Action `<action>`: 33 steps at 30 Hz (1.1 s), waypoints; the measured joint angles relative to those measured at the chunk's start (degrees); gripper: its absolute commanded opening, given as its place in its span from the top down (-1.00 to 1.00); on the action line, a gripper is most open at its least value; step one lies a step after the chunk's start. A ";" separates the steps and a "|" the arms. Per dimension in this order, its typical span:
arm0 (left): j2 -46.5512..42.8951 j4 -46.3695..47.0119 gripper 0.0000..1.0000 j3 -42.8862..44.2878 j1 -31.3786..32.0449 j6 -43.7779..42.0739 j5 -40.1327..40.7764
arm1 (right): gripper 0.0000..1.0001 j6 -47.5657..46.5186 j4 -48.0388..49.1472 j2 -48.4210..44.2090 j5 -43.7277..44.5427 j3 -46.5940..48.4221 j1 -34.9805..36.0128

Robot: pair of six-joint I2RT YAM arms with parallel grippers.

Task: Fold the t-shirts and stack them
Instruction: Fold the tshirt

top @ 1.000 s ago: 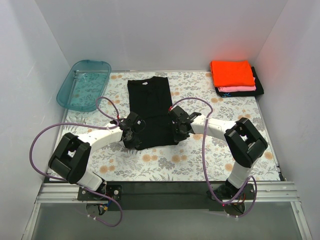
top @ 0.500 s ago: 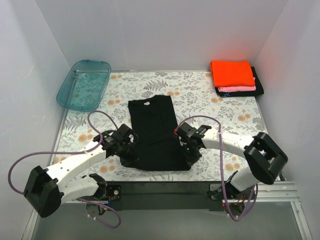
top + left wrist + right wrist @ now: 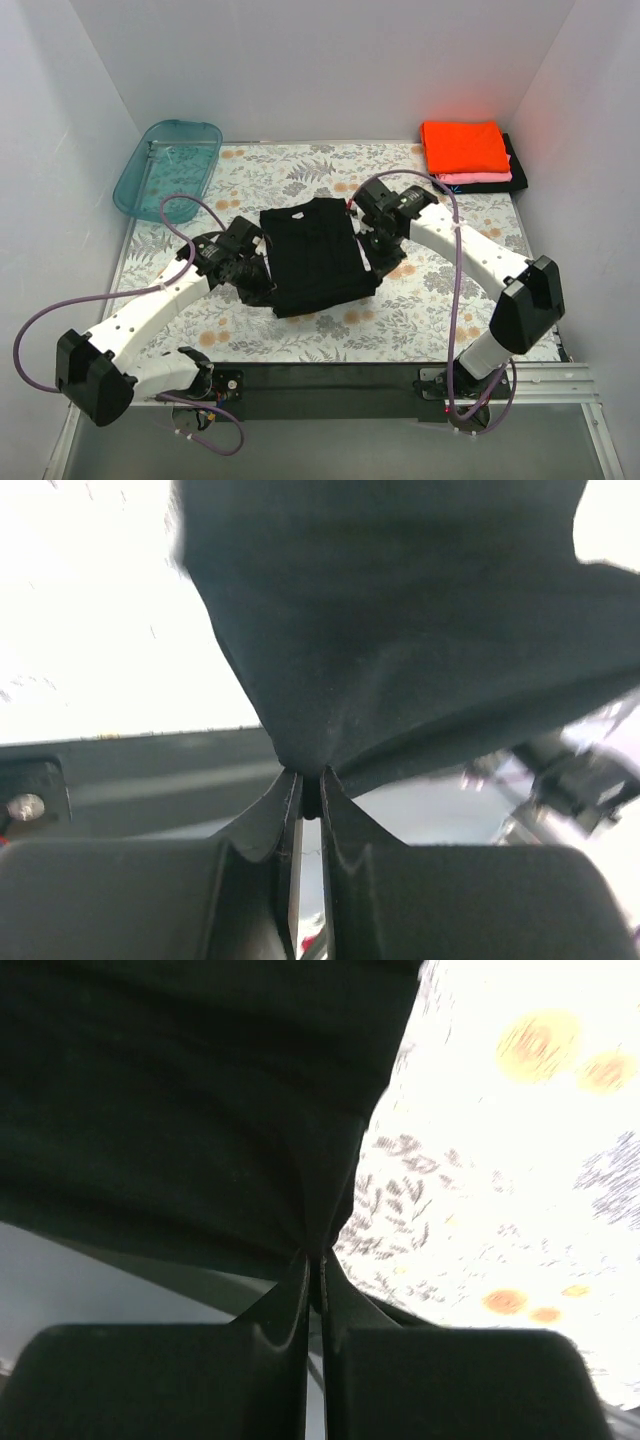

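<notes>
The overhead camera is looking down from above and behind the arm bases (image 3: 205, 385), taking in the whole flower-printed table (image 3: 300, 335). Both wrist cameras are peering along their own dark fingers (image 3: 262, 825) (image 3: 285, 1305), very near the large plain black cloth t-shirt (image 3: 315, 255) (image 3: 400, 610) (image 3: 180, 1090), which is sitting mid-frame overhead and filling their upper halves.

**Matt cloth, glossy plastic**

The large black t-shirt (image 3: 313, 258) is soft, matt cloth that creases finely where it bunches. The orange t-shirt (image 3: 463, 146) and pink t-shirt (image 3: 480, 177) have the same dull cloth surface. The teal tub (image 3: 168, 169) is see-through plastic with a gloss. The desk (image 3: 420, 320) wears a flat, matt floral print. The left arm (image 3: 150, 305) and right arm (image 3: 475, 245) have smooth white shells. The left gripper (image 3: 310, 780) and right gripper (image 3: 315, 1260) are matt black. The rail (image 3: 330, 388) looks like bare metal.
</notes>
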State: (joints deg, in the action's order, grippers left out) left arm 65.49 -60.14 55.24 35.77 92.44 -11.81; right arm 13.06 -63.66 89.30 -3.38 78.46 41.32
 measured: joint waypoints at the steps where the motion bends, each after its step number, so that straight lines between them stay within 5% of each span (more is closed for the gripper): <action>1: 0.72 0.59 1.00 0.24 -1.49 -0.59 0.46 | 0.97 -0.55 -0.50 1.44 0.33 2.27 -0.42; 8: 5.16 4.50 1.00 5.03 -9.94 -4.52 2.21 | 0.97 -3.61 -2.78 9.77 1.46 13.97 -1.86; 20: 13.31 11.50 1.00 11.61 -15.37 -9.53 3.48 | 0.97 -7.56 -3.74 22.49 2.25 36.46 -6.25; 33: 19.50 24.87 1.00 11.15 -18.32 -11.93 7.32 | 0.97 -9.77 8.66 28.52 4.66 37.79 -8.61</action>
State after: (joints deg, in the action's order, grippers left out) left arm 84.99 -35.27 66.39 17.45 80.51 -4.49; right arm 3.29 -55.00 117.82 1.28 116.25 32.71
